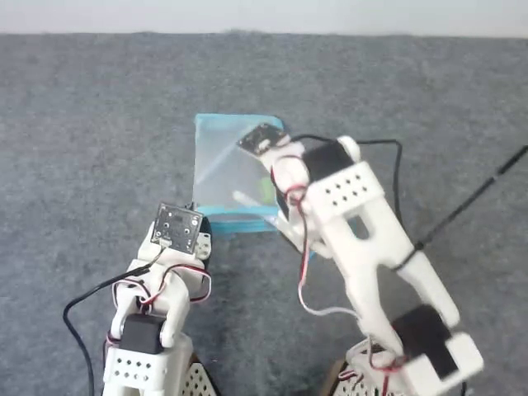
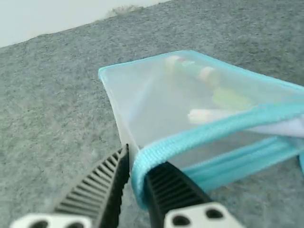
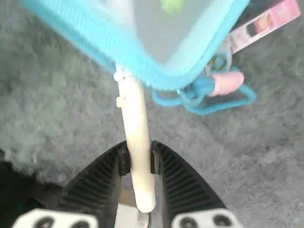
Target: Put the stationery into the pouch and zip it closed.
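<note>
Surface: grey carpet-like mat (image 1: 99, 124), with the pouch (image 1: 227, 165) on it between the two arms, its mouth end held up off the mat.
Pouch: translucent with a cyan zip band; the mouth faces the arms and is unzipped.
Contents: seen from the left wrist, a green item (image 2: 230, 99), a white stick (image 2: 213, 115) and a green-and-cream piece (image 2: 190, 69) lie inside. What each one is cannot be told.
Left gripper (image 2: 141, 164): clamped on the cyan zip band at the pouch's near corner, holding up that end of the mouth.
Right gripper (image 3: 139, 147): closed around a cream pen (image 3: 133, 118), gripped near its rear end.
Pen position: its forward end is past the cyan edge of the mouth, inside the pouch.
Zip pull (image 3: 223, 83): a pink tab on a cyan loop, at the pouch corner just beside the pen and untouched.
Pink printed card (image 3: 266, 23): near that corner; whether it is inside the pouch or beneath it is unclear.
Step in hand: judged to be loading, with the pen part-way in and the zip not yet started.
Next move calls for: pushing the pen along its own axis through the mouth while the left grip holds the corner taut, then releasing it.
Risk: the pen snagging on the band and dragging the pouch.
</note>
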Robot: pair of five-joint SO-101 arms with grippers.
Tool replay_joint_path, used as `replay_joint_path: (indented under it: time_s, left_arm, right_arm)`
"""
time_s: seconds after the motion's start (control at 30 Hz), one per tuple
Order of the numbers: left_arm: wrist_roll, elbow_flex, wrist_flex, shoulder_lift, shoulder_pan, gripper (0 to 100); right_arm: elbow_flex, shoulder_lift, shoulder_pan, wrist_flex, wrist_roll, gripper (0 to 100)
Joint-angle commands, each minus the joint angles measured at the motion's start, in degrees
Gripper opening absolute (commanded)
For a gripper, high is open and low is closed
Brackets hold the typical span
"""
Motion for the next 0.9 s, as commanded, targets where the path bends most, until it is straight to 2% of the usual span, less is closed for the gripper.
replay_joint_path:
  time_s: [0.0, 0.3, 0.53, 0.63, 0.87]
  left_arm:
    - [0.53, -0.4, -2.46, -0.53, 1.76, 1]
    - [0.53, -0.4, -2.46, -0.53, 4.22, 1]
    - [0.53, -0.4, -2.29, -0.53, 4.04, 1]
    - [0.53, -0.4, -2.29, -0.53, 4.04, 1]
    - [0.53, -0.4, -2.2, -0.44, 4.04, 1]
  right_arm:
    - [-8.26, 4.53, 1.45, -0.4, -3.08, 0.7]
    - [-22.24, 10.59, -1.8, 2.95, -5.01, 1.2]
    - [-22.95, 10.42, -8.13, 3.21, -0.44, 19.1]
    - [-23.56, 9.71, -9.89, 3.38, 1.49, 20.6]
    - [-24.09, 1.54, -6.46, 3.38, 1.49, 20.5]
